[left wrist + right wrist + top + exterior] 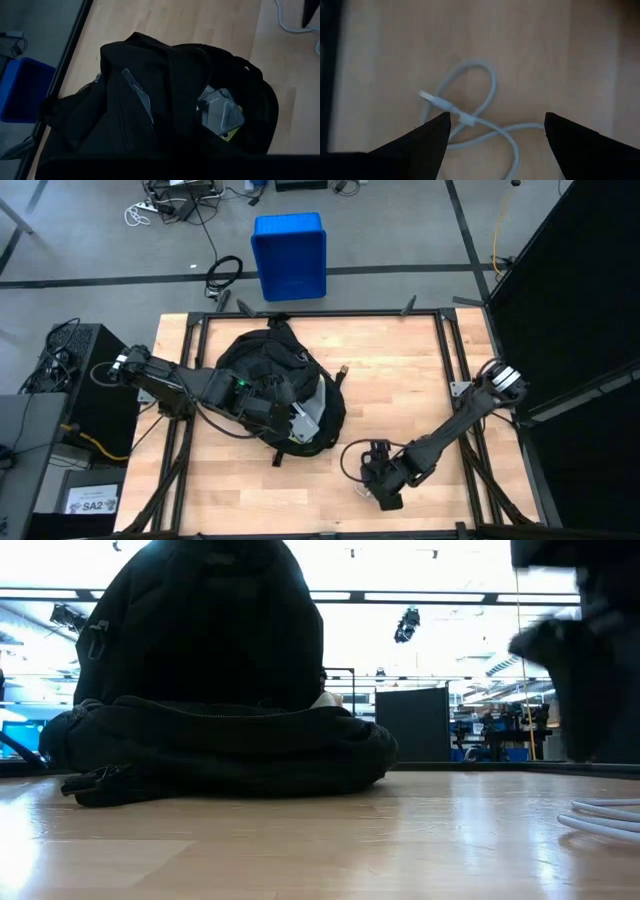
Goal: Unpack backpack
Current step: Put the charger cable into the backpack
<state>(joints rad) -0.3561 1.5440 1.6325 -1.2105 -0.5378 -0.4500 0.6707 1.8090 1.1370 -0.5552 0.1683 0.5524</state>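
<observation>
The black backpack (262, 370) lies mid-table with its mouth open toward the right; its lower part rests on the wood (230, 755). A grey pouch-like item (220, 111) shows inside the opening. My left gripper (290, 418) reaches in from the table's left and is shut at the opening's rim. My right gripper (497, 120) stands open near the table's front edge, pointing steeply down. Its fingers straddle a white cable (480, 107) that lies looped on the wood and touches neither finger. My left gripper is shut on black fabric at the rim of the backpack's opening (150, 162), coming slantwise from above and the table's left. The fabric and the dark hide the fingers, so the exact part and kind of hold cannot be told. The backpack's bottom stays on the table.
A blue bin (290, 255) stands on the floor beyond the table's far edge. The cable's loops (350, 460) lie beneath my right gripper. Bare wood stretches across the right half of the table (400, 380). Black frame rails run along the table's sides.
</observation>
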